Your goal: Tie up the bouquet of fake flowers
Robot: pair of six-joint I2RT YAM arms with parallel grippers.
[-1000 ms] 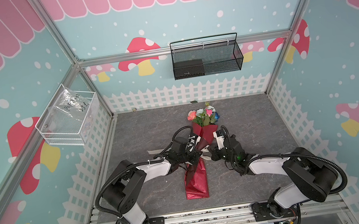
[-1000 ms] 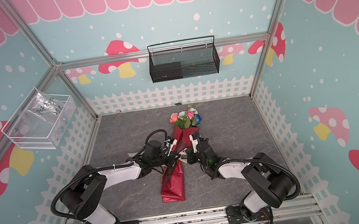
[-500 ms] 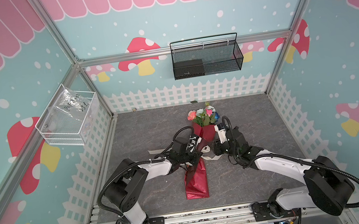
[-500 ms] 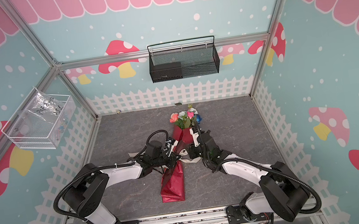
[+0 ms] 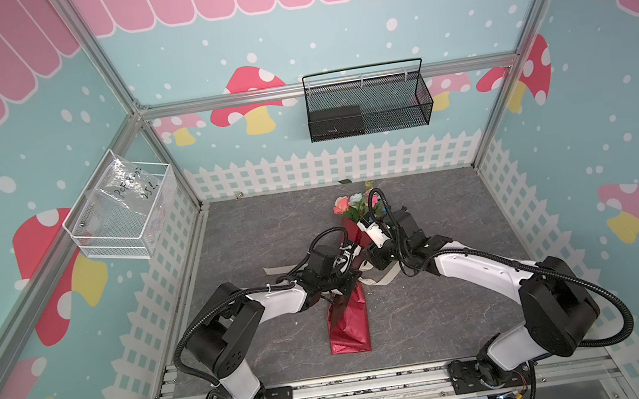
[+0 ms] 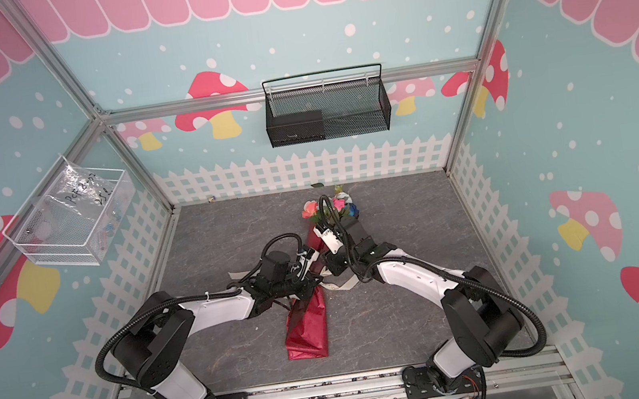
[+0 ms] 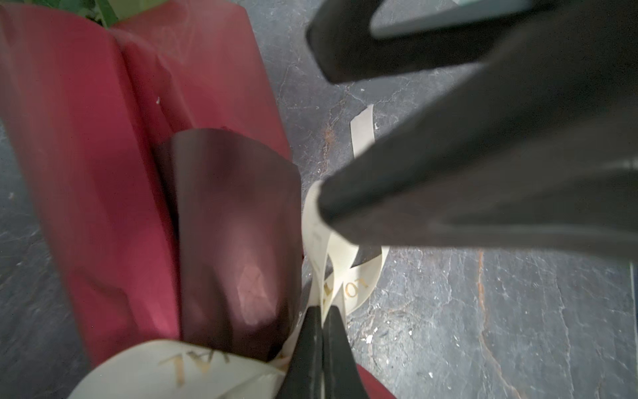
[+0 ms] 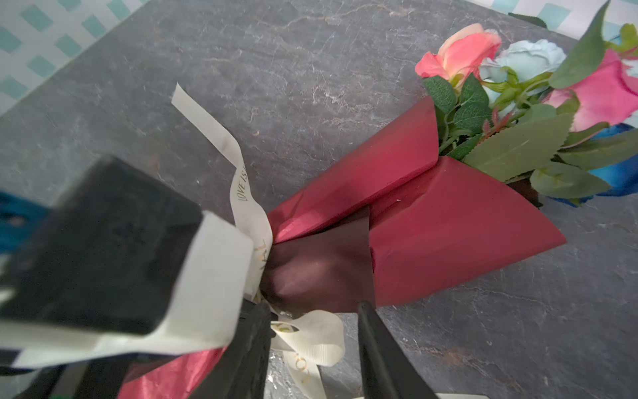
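Observation:
The bouquet of fake flowers lies on the grey floor in both top views, its red wrapping paper (image 5: 349,326) (image 6: 306,332) toward the front and its blooms (image 5: 352,204) (image 6: 327,208) toward the back wall. A cream lettered ribbon (image 8: 238,162) (image 7: 359,283) circles the wrap's narrow middle. My left gripper (image 7: 322,311) (image 5: 355,275) is shut on a strand of that ribbon beside the wrap. On the other side, my right gripper (image 8: 310,311) (image 5: 376,262) stands open, its jaws either side of a loose ribbon loop without pinching it. One of its black fingers (image 7: 448,207) covers the upper right of the left wrist view.
A black wire basket (image 5: 366,102) hangs on the back wall. A white wire basket (image 5: 122,209) holding a plastic bag hangs on the left wall. A low white fence print rings the floor. A loose green leaf (image 5: 345,181) lies by the back edge.
My right gripper has gone from shut to open, letting go of the ribbon, and its arm has lifted and shifted toward the blooms. The left gripper has stayed shut in place.

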